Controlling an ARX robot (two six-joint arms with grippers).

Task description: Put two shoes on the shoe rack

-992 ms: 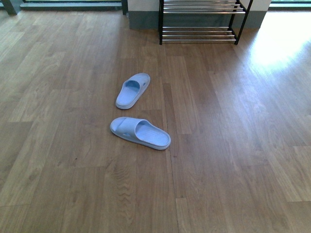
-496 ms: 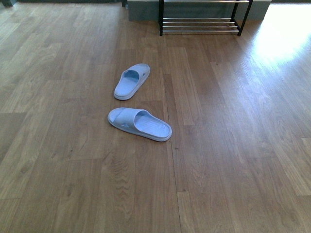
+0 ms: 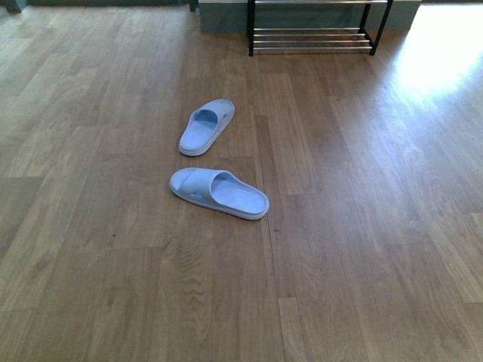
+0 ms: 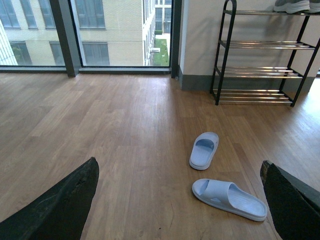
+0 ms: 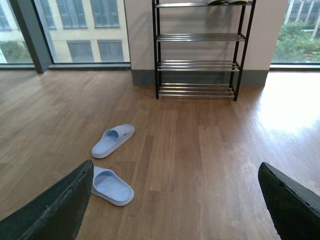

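Wood floor (image 3: 362,226) with blue slides (image 3: 219,194), rack (image 3: 313,41) beyond

Ahead of your left tool (image 4: 175,200) and right tool (image 5: 175,200), two slides lie apart on the floor (image 3: 362,226). The near slide (image 3: 219,194) lies crosswise and the far slide (image 3: 206,127) sits just beyond it. Well beyond both, further right, the shoe rack (image 3: 311,30) stands against the wall, with a pair of shoes on its top shelf.

Open floor (image 3: 317,113) between slides (image 3: 219,194) and rack (image 3: 311,36)
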